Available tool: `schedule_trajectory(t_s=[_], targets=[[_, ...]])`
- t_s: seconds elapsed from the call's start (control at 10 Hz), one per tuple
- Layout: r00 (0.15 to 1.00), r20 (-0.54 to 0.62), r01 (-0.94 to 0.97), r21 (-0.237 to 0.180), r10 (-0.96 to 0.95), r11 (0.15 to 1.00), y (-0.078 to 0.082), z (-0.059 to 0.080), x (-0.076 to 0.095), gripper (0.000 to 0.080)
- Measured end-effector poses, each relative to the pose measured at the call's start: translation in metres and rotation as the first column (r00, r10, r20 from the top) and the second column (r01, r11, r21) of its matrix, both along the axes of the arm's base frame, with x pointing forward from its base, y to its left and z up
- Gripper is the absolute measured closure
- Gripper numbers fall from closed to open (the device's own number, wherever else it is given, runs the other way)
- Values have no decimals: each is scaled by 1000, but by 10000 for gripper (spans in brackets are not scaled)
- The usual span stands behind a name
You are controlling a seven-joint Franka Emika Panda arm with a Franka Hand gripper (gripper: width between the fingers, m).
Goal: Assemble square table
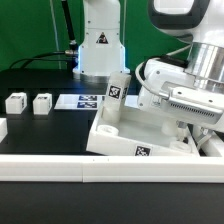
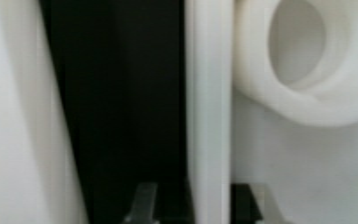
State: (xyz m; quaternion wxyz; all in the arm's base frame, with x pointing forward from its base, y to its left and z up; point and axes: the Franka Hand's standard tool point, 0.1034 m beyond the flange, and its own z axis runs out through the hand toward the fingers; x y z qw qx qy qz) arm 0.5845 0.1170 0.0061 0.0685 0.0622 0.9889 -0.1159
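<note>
The square table, a white rimmed slab with a tag on its near wall, lies tilted at the exterior view's right of centre. One tagged leg block stands upright at its far corner. My gripper reaches down to the slab's right-hand rim from the right. In the wrist view the gripper is shut on the thin white rim wall, with a dark fingertip on either side of it. A round white socket shows beside the rim.
Two loose leg blocks sit at the exterior view's left, and a third is cut off at the left edge. The marker board lies behind the slab. The long low white border wall runs along the front.
</note>
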Motion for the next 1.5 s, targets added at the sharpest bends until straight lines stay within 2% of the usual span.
schedule_trajectory(t_s=[0.2,0.3,0.4,0.5,0.6,0.7,0.8,0.9,1.5], targets=[[1000,-3,10,-11,-10,1000,-7,1,1,732],[1000,-5,20,-21,-20,1000,-14,2,1,509],[1000,-8,28,-33,-29,999,-20,3,2,509],[999,-9,37,-41,-37,999,-26,5,2,325],[999,-10,43,-47,-44,998,-31,5,3,211],[999,-11,46,-48,-47,998,-33,5,3,211],[999,-10,47,-48,-48,998,-33,5,3,163],[999,-10,48,-48,-48,998,-34,5,3,152],[999,-10,51,-52,-52,997,-35,7,4,150]])
